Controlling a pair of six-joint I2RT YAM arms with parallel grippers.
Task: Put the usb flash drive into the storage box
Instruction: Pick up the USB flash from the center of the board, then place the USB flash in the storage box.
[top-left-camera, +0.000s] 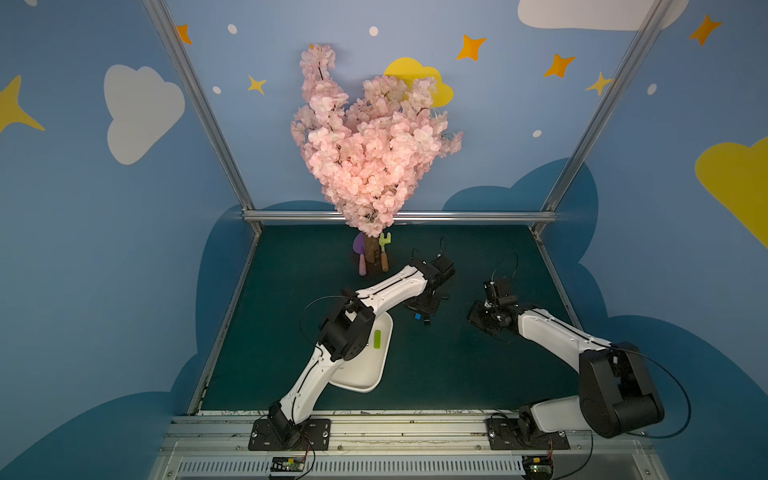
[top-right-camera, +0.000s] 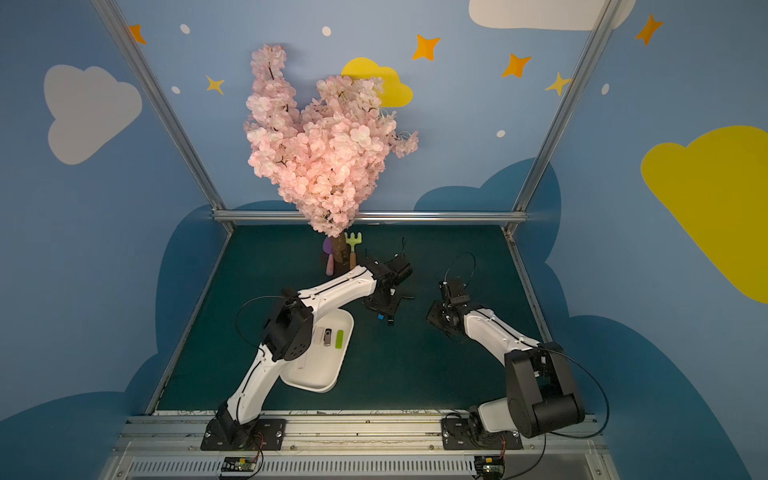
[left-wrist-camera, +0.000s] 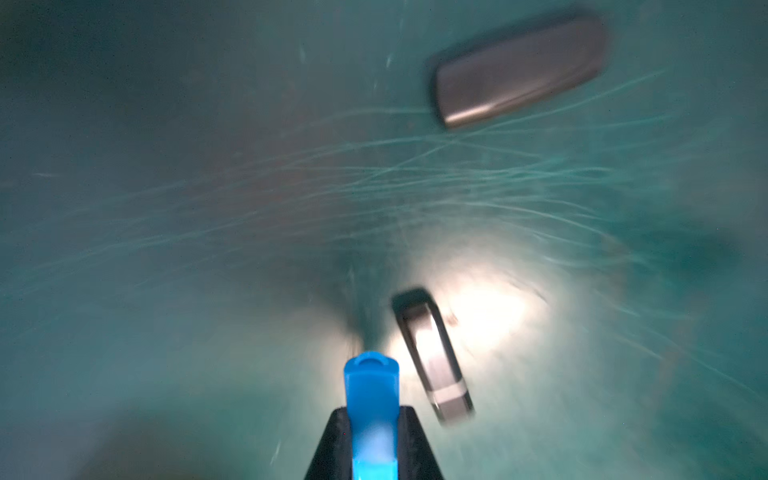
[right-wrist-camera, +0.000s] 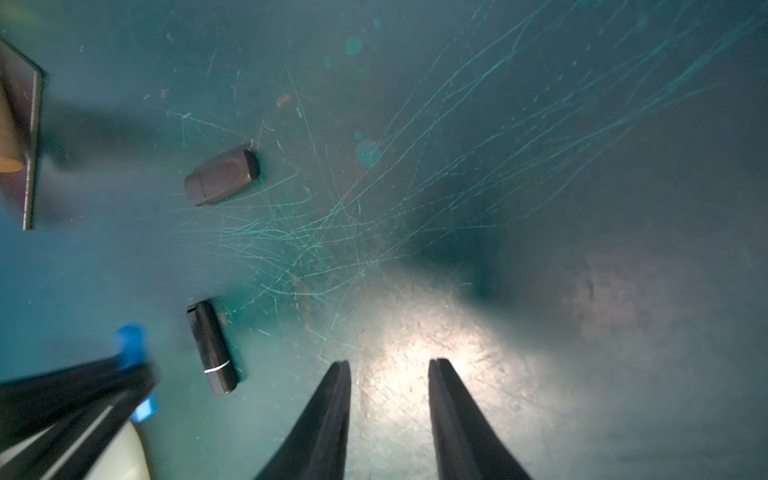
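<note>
A blue usb flash drive (left-wrist-camera: 371, 386) is pinched between the black fingers of my left gripper (left-wrist-camera: 371, 415), which is shut on it just above the green mat, right of the storage box; both top views show it (top-left-camera: 417, 316) (top-right-camera: 380, 316). The storage box (top-left-camera: 365, 376) (top-right-camera: 318, 376) is a white tray partly under my left arm. It holds a green stick (top-left-camera: 377, 338) and a black-and-silver one (top-right-camera: 327, 336). A black stick (left-wrist-camera: 432, 357) (right-wrist-camera: 212, 349) lies on the mat beside the blue one, a grey one (left-wrist-camera: 519, 70) (right-wrist-camera: 222, 176) farther off. My right gripper (right-wrist-camera: 390, 365) stands open over bare mat.
A pink blossom tree (top-left-camera: 370, 158) stands at the back middle, with a toy rake (top-left-camera: 384, 249) and a shovel (top-left-camera: 360, 257) at its trunk. Metal frame rails (top-left-camera: 399, 216) border the mat. My left gripper's fingers (right-wrist-camera: 83, 386) show in the right wrist view, close by.
</note>
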